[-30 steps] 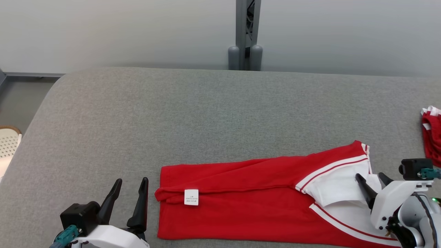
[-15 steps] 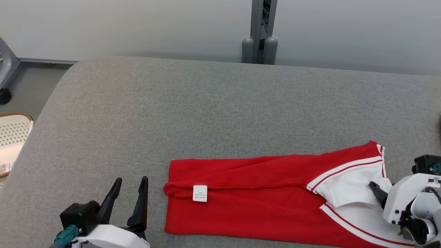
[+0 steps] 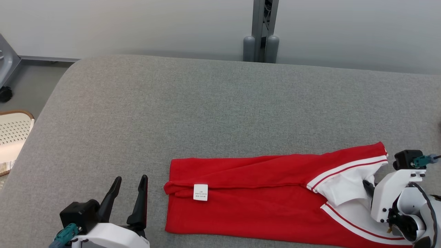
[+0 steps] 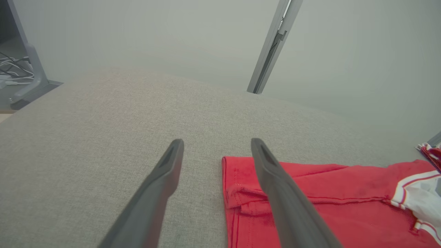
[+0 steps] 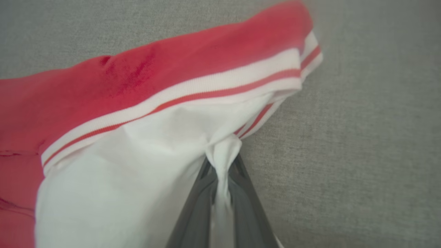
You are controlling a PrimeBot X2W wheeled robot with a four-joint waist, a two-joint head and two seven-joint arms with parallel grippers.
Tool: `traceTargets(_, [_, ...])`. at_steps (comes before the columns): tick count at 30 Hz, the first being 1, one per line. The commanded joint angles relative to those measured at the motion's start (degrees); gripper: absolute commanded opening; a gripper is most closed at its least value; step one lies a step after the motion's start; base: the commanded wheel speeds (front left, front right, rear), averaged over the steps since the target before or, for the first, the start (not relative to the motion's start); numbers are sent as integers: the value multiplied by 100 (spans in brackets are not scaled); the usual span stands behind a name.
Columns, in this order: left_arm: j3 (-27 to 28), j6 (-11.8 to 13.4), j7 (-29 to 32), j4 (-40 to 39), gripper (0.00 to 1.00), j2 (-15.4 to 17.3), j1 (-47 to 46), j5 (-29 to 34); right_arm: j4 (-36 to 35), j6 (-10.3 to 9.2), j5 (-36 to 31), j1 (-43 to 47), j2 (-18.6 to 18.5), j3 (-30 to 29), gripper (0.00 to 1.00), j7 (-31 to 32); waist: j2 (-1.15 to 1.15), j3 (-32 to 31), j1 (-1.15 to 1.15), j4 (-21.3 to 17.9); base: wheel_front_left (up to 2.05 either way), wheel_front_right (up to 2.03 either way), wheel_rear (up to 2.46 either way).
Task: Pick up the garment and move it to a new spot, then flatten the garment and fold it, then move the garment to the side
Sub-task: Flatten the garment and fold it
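One garment (image 3: 258,193), red with white trim, lies folded into a long band along the front edge of the table (image 3: 206,113), running from about the middle towards the front right corner. It carries one small white label (image 3: 200,192) near its left end. At its right end white fabric shows between two striped trims (image 3: 344,168), each white with a thin red line.

The right gripper (image 3: 368,186) is at that right end. In the right wrist view the gripper (image 5: 222,162) is clamped on the garment (image 5: 172,69): its two dark fingers (image 5: 196,213) are pressed together on a bunched pinch of the white fabric, with bare grey table (image 5: 361,137) to the side.

The left gripper (image 3: 131,178) is near the front edge, just beside the garment's left end and apart from it. Its two fingers are spread wide with nothing between them. In the left wrist view the gripper (image 4: 217,142) points across the table (image 4: 86,137), one finger (image 4: 155,193) over bare surface, the other crossing the garment (image 4: 327,193).

A second red-and-white cloth (image 4: 429,153) lies by the table's right edge. Behind the far edge rises one grey post (image 3: 263,20) with two grey cylinders (image 3: 248,48) at its foot. One white perforated basket (image 3: 13,134) sits past the left edge.
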Motion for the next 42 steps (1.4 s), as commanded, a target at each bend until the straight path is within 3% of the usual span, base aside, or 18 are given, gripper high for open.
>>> traceTargets(1, [23,-6,-38,8,100,28,-82,-4,70,-3,27,-45,-58,-14,0,-90,0,-8,0,-20,0,0,0])
traceTargets(10, [57,37,-60,-73,100,58,4,-9,12,-3,247,-274,-325,-155,0,-312,0,-84,0,-238,0,0,0])
traceTargets(19, [37,84,-58,-192,100,89,98,8,-222,-3,-57,-364,-715,-569,0,-507,0,-196,0,-552,0,0,0])
traceTargets(30, [-18,86,-45,-182,100,53,149,-30,-749,-3,48,-262,-397,-622,0,-224,0,-340,0,-773,0,0,0])
traceTargets(42, [-66,9,-92,-110,100,-1,190,-60,-2451,-2,525,93,-210,174,0,535,0,-458,0,-779,0,0,0])
